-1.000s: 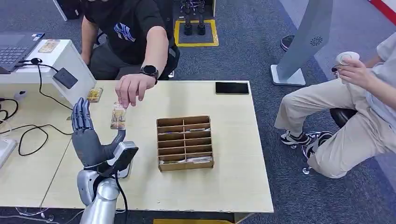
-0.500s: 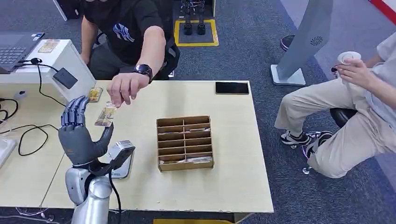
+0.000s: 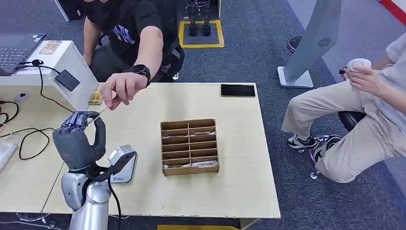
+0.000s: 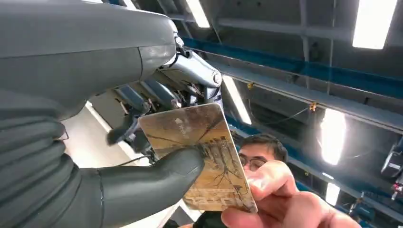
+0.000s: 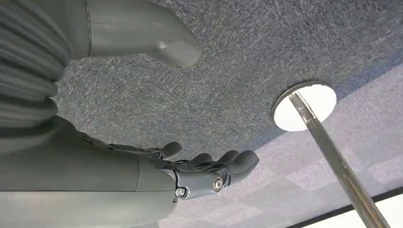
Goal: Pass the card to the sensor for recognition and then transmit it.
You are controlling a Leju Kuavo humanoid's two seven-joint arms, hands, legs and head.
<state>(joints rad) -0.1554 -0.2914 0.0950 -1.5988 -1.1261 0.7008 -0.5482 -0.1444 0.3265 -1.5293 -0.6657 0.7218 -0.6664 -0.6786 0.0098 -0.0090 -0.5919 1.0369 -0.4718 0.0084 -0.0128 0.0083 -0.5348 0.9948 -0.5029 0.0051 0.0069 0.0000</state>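
Card [image 4: 204,156], thin gold-brown plastic, now pinched between left hand's [image 3: 76,141] thumb and fingers above table's [image 3: 143,191] left edge; fingers have curled shut around it. Person's hand [image 3: 117,88] not yet released. Handover nearly complete; sensor pass next.

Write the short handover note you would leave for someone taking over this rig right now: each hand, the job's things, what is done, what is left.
Left hand: raised over the table, thumb and fingers closing on the card; the person's hand also holds it.
Right hand: hanging above the carpet, holding nothing, fingers loosely curled.
Sensor: on the table just right of the left hand.
Done: card reached the left hand.
Left: person lets go, present card to sensor, pass it on.
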